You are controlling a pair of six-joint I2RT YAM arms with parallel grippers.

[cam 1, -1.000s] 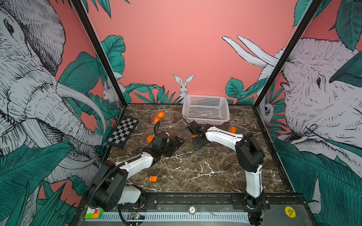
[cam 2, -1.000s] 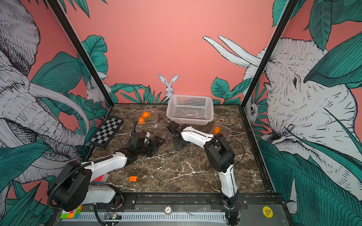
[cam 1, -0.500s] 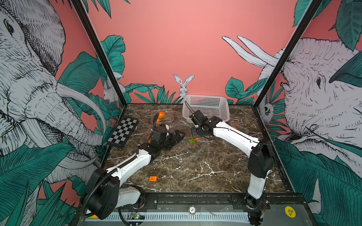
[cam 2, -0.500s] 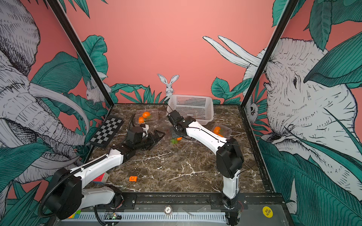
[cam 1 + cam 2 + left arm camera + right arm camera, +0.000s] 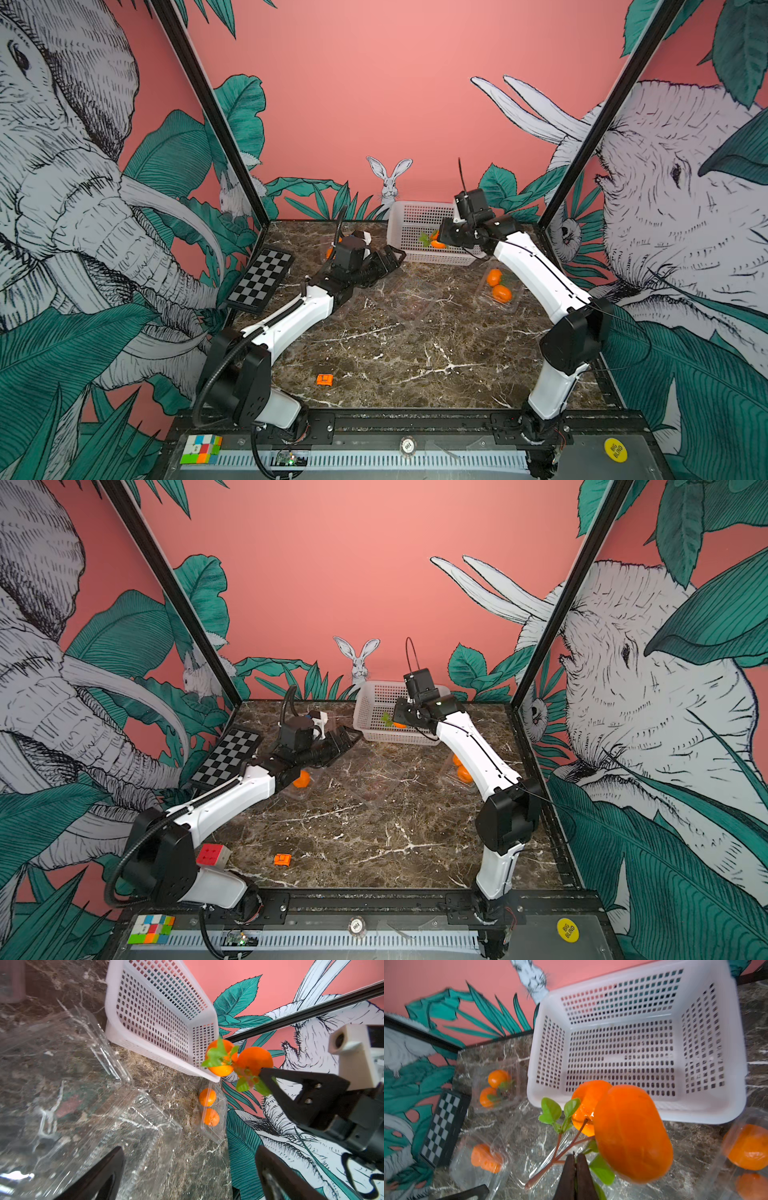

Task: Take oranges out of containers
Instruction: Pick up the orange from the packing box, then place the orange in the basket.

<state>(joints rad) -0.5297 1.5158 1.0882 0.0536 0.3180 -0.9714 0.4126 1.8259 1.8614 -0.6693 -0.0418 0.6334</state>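
The right gripper [image 5: 576,1157] pinches shut on the thin twig [image 5: 557,1147]. Two light, likely swing-prone mandarins [image 5: 631,1134] dangle just past its tips, beside the basket [image 5: 695,1113] rim. The left gripper [image 5: 189,1148] fingers stand apart.

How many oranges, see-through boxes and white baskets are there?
Oranges: 8
Clear boxes: 4
White basket: 1
Total: 13
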